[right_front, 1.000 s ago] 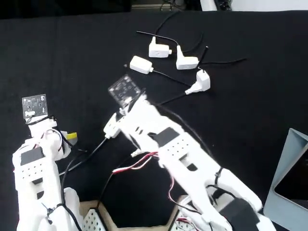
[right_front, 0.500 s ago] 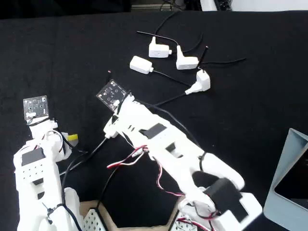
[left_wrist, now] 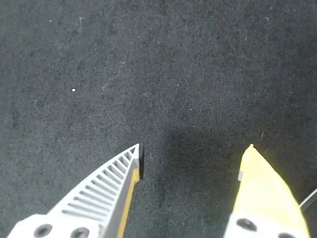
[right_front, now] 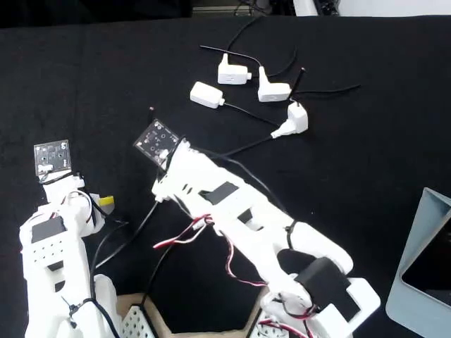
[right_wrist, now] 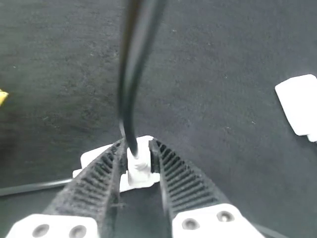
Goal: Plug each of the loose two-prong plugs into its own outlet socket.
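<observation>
Plug (right_wrist: 136,167), pinched in the right end effector (right_wrist: 136,146) low over the surface (right_front: 84,70), has come down to a white outlet block, so seating it likely lies ahead; left end effector (left_wrist: 194,146) hangs spread.

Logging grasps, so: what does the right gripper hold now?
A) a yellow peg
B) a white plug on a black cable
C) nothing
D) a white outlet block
B: the right wrist view shows the right gripper pinching the white plug, black cable rising from it.
</observation>
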Robot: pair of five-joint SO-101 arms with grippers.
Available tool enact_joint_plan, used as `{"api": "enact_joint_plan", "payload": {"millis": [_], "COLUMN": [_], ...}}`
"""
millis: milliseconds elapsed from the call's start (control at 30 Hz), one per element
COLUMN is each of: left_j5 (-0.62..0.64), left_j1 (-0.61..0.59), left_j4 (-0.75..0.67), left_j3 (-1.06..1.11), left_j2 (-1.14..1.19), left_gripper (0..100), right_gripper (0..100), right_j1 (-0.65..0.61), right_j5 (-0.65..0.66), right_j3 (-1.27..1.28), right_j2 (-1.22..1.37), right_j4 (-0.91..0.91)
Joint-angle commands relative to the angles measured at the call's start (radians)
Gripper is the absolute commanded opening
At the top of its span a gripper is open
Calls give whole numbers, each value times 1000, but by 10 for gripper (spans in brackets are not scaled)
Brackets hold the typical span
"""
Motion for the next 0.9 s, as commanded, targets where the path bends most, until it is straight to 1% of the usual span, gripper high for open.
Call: {"api": "enact_joint_plan", "payload": {"millis": [0,100,233,433,533,667,867], "left_j5": [2,2,2,2,2,0,0], "left_j1": [-2,-2,-2,-2,-2,-2,-2], "left_j4": [-15,-15,-15,-15,-15,-15,-15], "left_j3": [-8,-8,-8,-8,-7,-7,-7], "left_j2": [-17,-17,-17,-17,-17,-17,-17], "left_gripper": [317,317,317,317,317,317,317], "right_gripper": [11,11,11,11,11,11,11], "right_j1": [-18,-15,-14,-11,8,35,35], "right_j5": [6,18,104,110,112,112,110], "right_j3": [-90,-122,-136,-128,-136,-133,-128], "right_j2": [12,56,97,105,105,105,105], "right_j4": [-20,-20,-20,-9,31,37,38]}}
